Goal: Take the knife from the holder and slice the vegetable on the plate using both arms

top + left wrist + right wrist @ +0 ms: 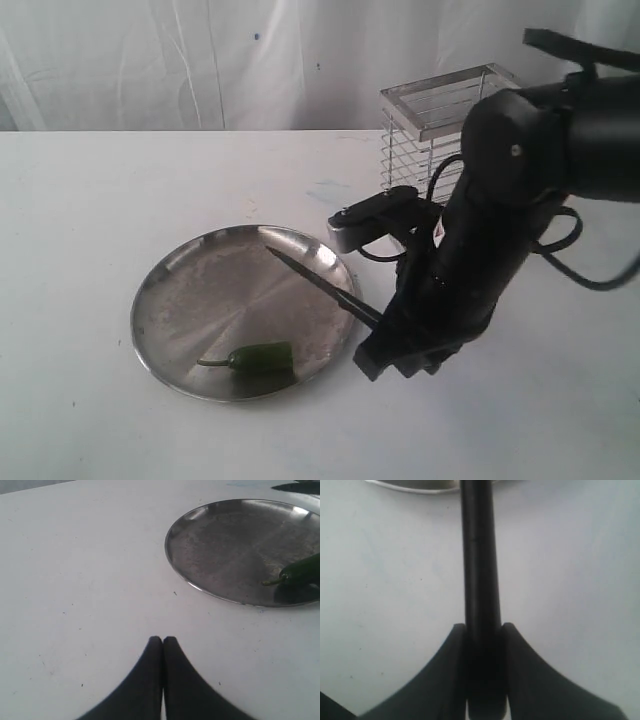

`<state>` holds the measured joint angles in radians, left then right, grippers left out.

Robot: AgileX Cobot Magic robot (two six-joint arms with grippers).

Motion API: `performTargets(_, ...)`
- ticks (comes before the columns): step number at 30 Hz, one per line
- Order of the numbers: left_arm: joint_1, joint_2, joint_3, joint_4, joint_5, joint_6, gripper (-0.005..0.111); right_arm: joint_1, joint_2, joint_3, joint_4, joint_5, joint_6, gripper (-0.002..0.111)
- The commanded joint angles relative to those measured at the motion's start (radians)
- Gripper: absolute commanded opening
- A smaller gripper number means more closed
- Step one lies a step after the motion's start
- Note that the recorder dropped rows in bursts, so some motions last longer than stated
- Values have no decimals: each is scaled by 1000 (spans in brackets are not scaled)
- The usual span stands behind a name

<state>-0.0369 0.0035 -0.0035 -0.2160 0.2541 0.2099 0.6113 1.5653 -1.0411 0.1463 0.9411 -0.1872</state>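
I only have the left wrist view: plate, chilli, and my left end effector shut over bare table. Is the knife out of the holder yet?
Observer: Yes. The right end effector is clamped on the handle of the knife, outside the holder.
Operator: Where does the blade point?
Observer: Its tip reaches over the plate on the side nearest the holder.
Operator: Is it touching the chilli?
Observer: No. The chilli lies apart from it, by the plate's opposite edge.
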Motion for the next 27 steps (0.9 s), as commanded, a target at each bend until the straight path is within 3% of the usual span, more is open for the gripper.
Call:
performTargets(1,-8,-4,4,-5,-14,0,0,28,-141,40,-45,9,77,0)
performTargets(3,-8,-4,4,-112,-75,-98,0,28,-183,44,-48,24,83,0)
performTargets(7,-8,-4,4,-558,-110,-366,0,28,-237,44,-48,31,114,0)
performTargets(13,-8,-4,4,-526,-118,-359,0,28,-276,44,-69,73,114,0)
performTargets(16,-8,-4,4,-514,-208,-365,0,28,-277,56,-69,79,114,0)
performTargets(21,-8,-4,4,-579,-535,-370,0,28,-262,125,-69,-22,102,0)
performTargets(23,-8,-4,4,-581,-708,-346,0,28,-258,147,-73,-51,55,0)
performTargets(25,-8,-4,4,-584,-968,-270,0,28,-267,157,-69,-78,54,0)
performTargets(27,-8,10,-28,-612,-1155,-324,0,28,-288,170,-69,-152,58,0)
